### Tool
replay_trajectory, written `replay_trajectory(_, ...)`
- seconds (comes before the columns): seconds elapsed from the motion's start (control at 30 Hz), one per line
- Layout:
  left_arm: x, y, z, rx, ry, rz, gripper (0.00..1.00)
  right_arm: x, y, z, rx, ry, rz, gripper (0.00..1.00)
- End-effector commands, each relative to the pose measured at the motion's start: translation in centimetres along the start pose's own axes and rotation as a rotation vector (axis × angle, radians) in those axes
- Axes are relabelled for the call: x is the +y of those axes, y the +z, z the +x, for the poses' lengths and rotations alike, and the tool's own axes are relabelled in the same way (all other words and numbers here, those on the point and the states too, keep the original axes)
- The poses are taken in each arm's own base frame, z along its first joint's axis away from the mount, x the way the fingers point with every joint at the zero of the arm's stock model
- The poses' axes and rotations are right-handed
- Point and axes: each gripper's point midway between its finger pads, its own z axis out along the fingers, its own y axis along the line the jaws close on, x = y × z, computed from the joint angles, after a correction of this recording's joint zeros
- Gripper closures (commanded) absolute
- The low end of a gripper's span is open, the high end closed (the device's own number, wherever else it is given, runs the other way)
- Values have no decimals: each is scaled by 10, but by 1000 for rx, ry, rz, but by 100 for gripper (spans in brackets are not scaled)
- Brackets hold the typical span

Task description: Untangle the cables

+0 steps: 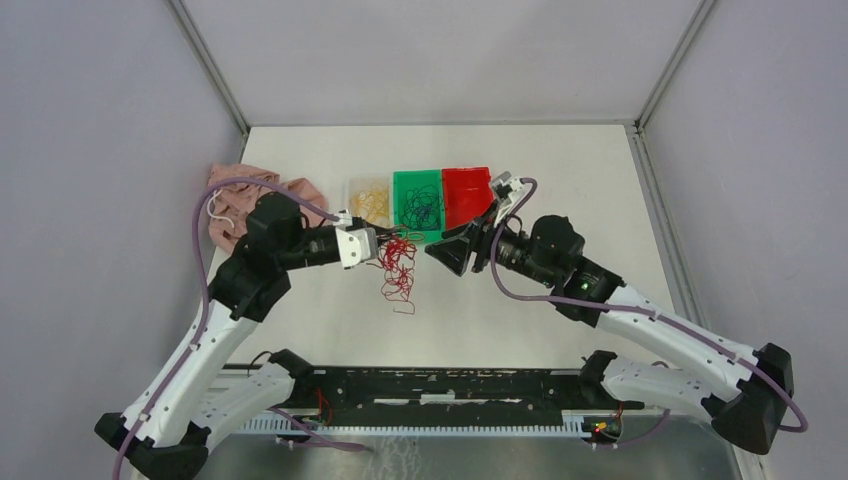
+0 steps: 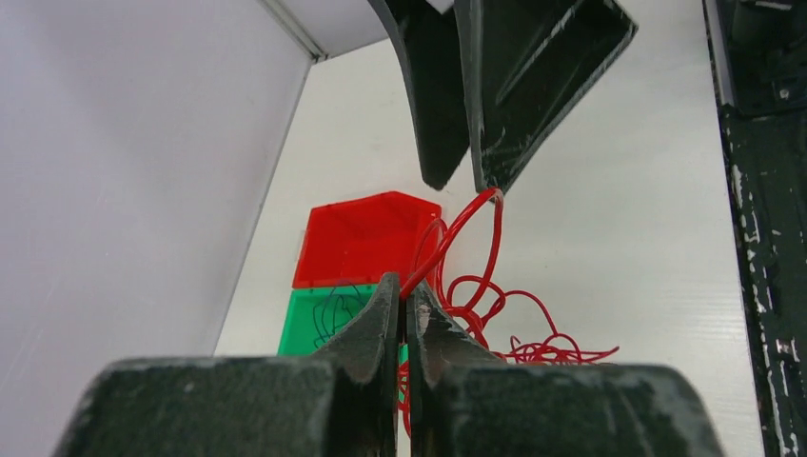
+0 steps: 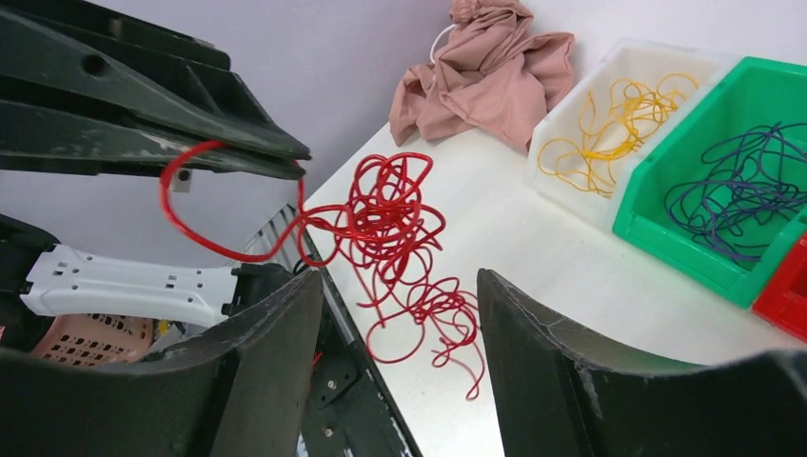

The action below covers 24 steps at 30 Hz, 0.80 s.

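Two hands share the job: our left hand (image 2: 404, 305) is clamped on a loop of the thin red string-like cables (image 3: 390, 219) trailing below it onto the white counter (image 1: 500, 330), so our right hand (image 3: 400, 281), spread apart just opposite, should pinch one strand and pull gently.

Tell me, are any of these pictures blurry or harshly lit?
Top external: even, soft light, everything sharp. Left wrist: left end effector blurred up close, red bin crisp. Right wrist: right end effector soft too, red cables sharp.
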Motion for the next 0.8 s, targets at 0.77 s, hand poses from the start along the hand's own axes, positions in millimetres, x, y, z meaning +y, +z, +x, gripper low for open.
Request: replay_trajectory(0.77,21,7,-85,-224,-60,40,97,-7,97,47,-60,182,-52,30)
